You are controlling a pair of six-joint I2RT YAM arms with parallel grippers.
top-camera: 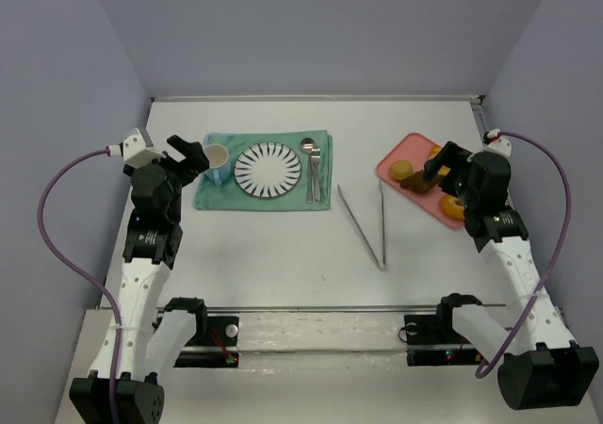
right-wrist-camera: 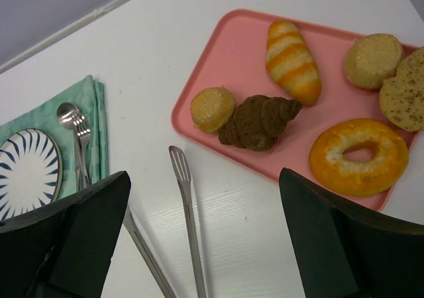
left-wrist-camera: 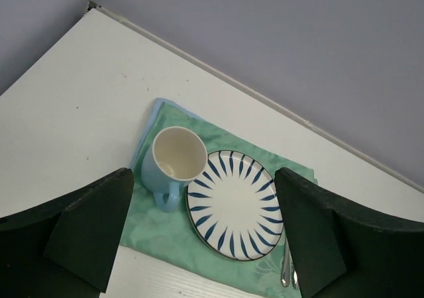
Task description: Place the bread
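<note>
The bread, a small round golden-brown bun (right-wrist-camera: 212, 108), lies at the near-left end of the pink tray (right-wrist-camera: 218, 49), touching a dark brown pastry (right-wrist-camera: 258, 121); it shows in the top view (top-camera: 402, 171) too. My right gripper (right-wrist-camera: 205, 245) is open and empty, hovering over the tray. My left gripper (left-wrist-camera: 202, 238) is open and empty above the left edge of the green cloth (left-wrist-camera: 156, 222), beside the blue cup (left-wrist-camera: 175, 163).
The tray also holds a striped yellow-orange roll (right-wrist-camera: 292, 61), an orange ring bread (right-wrist-camera: 358, 156) and two pale round cakes (right-wrist-camera: 375, 60). A spoon and fork (right-wrist-camera: 74, 132) lie on the cloth's right edge. The tongs (top-camera: 366, 221) lie open on the table between cloth and tray.
</note>
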